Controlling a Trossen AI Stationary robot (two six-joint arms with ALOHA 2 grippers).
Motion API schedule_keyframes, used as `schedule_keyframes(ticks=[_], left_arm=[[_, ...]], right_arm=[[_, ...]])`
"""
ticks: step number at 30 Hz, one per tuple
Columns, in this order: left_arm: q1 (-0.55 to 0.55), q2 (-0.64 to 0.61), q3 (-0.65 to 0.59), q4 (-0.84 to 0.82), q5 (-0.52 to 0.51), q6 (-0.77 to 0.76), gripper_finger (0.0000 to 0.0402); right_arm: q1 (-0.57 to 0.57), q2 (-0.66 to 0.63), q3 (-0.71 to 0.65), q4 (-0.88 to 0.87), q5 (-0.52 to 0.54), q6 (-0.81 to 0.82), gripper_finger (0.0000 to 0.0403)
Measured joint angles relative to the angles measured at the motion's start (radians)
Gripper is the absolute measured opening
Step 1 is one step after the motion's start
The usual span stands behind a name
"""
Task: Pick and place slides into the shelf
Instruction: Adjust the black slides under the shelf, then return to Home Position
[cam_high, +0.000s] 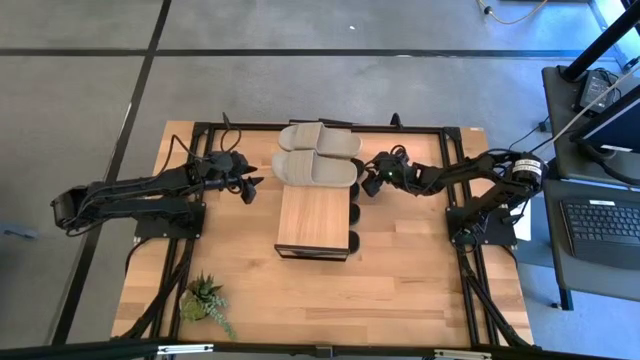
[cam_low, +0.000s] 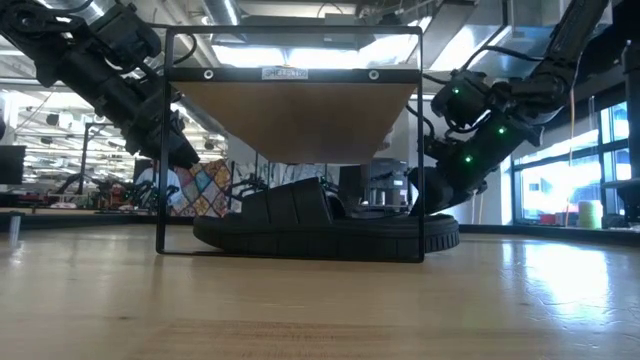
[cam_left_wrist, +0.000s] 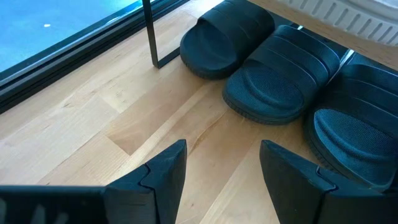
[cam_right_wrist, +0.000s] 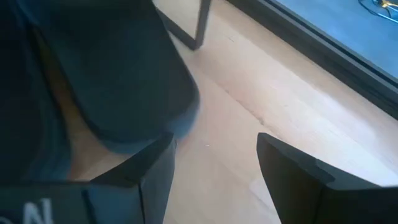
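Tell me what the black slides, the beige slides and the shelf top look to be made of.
Black slides: likely moulded foam or rubber, matte, with a stippled footbed and ribbed strap. Beige slides: probably the same moulded material, dull and even in tone, ribbed along the strap. Shelf top: light wood plank, visible grain, smooth satin look; its frame is thin dark posts, seemingly metal.

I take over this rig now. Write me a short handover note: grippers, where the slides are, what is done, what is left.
Left gripper: open, empty, just left of the shelf.
Right gripper: open, empty, just right of the shelf.
Slides: two beige slides lie on the shelf's far end. Black slides lie under the shelf top; three show in the left wrist view.
Done: every slide in view is on or under the shelf.
Left: no loose slide in view; check the count.
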Motion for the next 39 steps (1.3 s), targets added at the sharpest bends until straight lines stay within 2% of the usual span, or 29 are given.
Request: schedule_keyframes(ticks=[6,9,12,17,21,28,34,39], left_arm=[[0.0,0.0,0.0,0.0,0.004,0.0,0.0195],[0.0,0.0,0.0,0.003,0.069,0.0,0.0195],[0.002,0.0,-0.001,0.065,0.21,0.026,0.0195],[0.03,0.0,-0.001,0.284,0.577,0.089,0.0195],[0.064,-0.001,-0.001,0.373,0.72,0.098,0.0195],[0.097,-0.032,-0.026,0.394,0.773,0.07,0.0195],[0.13,-0.202,-0.098,0.49,0.761,0.012,0.0195],[0.155,-0.37,-0.172,0.492,0.736,-0.066,0.0195]], right_arm=[[-0.011,-0.023,0.0,-0.01,0.022,-0.026,0.0225],[-0.011,-0.066,0.0,-0.044,0.023,-0.047,0.0225],[-0.011,-0.123,0.0,-0.094,0.01,-0.053,0.0225],[-0.011,-0.23,0.0,-0.154,-0.092,-0.126,0.0225],[-0.013,-0.311,0.0,-0.217,-0.115,-0.158,0.0225],[-0.016,-0.49,-0.072,-0.262,-0.118,-0.17,0.0225],[-0.016,-0.695,-0.198,-0.247,-0.118,-0.123,0.0225],[-0.016,-0.847,-0.271,-0.249,-0.118,-0.123,0.0225]])
